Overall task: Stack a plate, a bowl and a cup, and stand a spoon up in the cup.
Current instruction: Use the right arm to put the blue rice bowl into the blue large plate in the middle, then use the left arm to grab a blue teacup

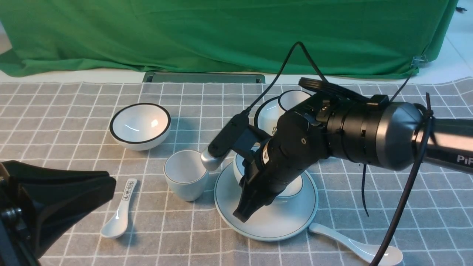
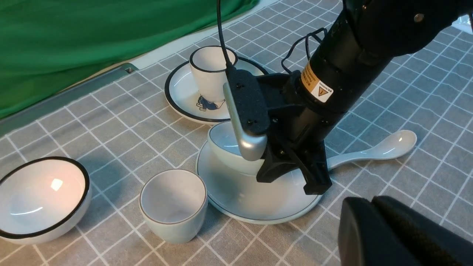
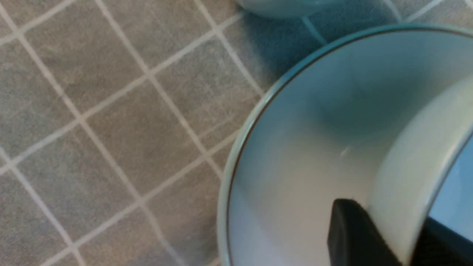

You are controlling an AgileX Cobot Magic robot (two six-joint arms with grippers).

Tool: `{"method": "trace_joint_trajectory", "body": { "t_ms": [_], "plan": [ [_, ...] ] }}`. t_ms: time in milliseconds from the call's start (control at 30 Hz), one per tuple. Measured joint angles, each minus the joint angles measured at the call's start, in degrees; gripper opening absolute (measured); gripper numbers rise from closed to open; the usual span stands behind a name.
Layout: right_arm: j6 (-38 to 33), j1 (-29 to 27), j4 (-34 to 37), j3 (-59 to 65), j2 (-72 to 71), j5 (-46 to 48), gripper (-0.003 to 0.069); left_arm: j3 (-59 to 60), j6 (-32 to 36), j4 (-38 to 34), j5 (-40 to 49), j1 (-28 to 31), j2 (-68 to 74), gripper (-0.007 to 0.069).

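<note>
The plate (image 1: 273, 221) lies on the checked cloth at front centre. The bowl (image 1: 294, 187) stands on it, mostly hidden by my right arm. My right gripper (image 1: 255, 203) reaches down over the plate and is slightly open around the bowl's near wall. In the right wrist view the bowl wall (image 3: 410, 177) sits between the two fingers (image 3: 351, 236), above the plate (image 3: 314, 147). The cup (image 1: 184, 177) stands upright just left of the plate. The spoon (image 1: 354, 245) lies at the plate's front right. My left gripper (image 1: 107, 184) is shut and empty at the front left.
A black-rimmed bowl (image 1: 139, 125) stands at the back left. A black-rimmed plate (image 1: 268, 116) with a black-rimmed cup (image 1: 293, 99) on it is behind my right arm. A spoon with black characters (image 1: 120, 214) lies left of the cup. A green backdrop hangs behind.
</note>
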Motion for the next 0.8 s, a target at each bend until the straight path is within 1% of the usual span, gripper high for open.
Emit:
{"method": "trace_joint_trajectory", "body": {
  "t_ms": [33,100,200,233,300,433,500,667,733,767,800],
  "plan": [
    [1.16,0.00,0.06,0.00,0.33,1.22,0.0166,0.00,0.00,0.00,0.64,0.00,0.00,0.0013],
    [3.26,0.00,0.10,0.05,1.00,3.48,0.0285,0.00,-0.11,0.02,1.98,0.00,0.11,0.0013],
    [4.14,0.00,0.10,0.11,0.99,5.15,0.0393,0.00,-1.42,0.02,3.38,0.00,0.89,0.0013],
    [4.42,0.00,0.10,0.11,0.99,5.55,0.0425,0.00,-1.86,0.02,3.82,0.00,1.61,0.0013],
    [4.86,0.00,0.10,0.11,0.69,6.92,0.0451,0.00,-2.25,0.11,4.72,0.00,3.75,0.0013],
    [4.93,0.00,0.10,-0.07,-2.53,10.57,0.0447,-1.04,-2.88,0.77,6.12,0.00,9.18,0.0013],
    [4.99,0.00,0.10,-0.18,-4.77,12.35,0.0428,-2.38,-2.95,1.35,6.73,0.00,12.48,0.0013],
    [4.99,0.00,0.12,-0.25,-11.96,17.73,0.0328,-7.07,-2.99,4.08,7.09,0.00,21.94,0.0013],
    [4.99,0.00,0.12,-0.25,-16.03,20.72,0.0259,-8.98,-2.99,5.46,7.52,0.00,26.24,0.0013],
    [4.99,0.00,0.12,-0.25,-17.19,21.67,0.0237,-10.63,-2.93,6.16,7.84,-0.09,29.92,0.0013],
    [4.99,0.00,0.12,-0.25,-17.19,21.68,0.0230,-10.63,-2.83,6.30,7.92,-0.08,30.51,0.0013]
  ]
}}
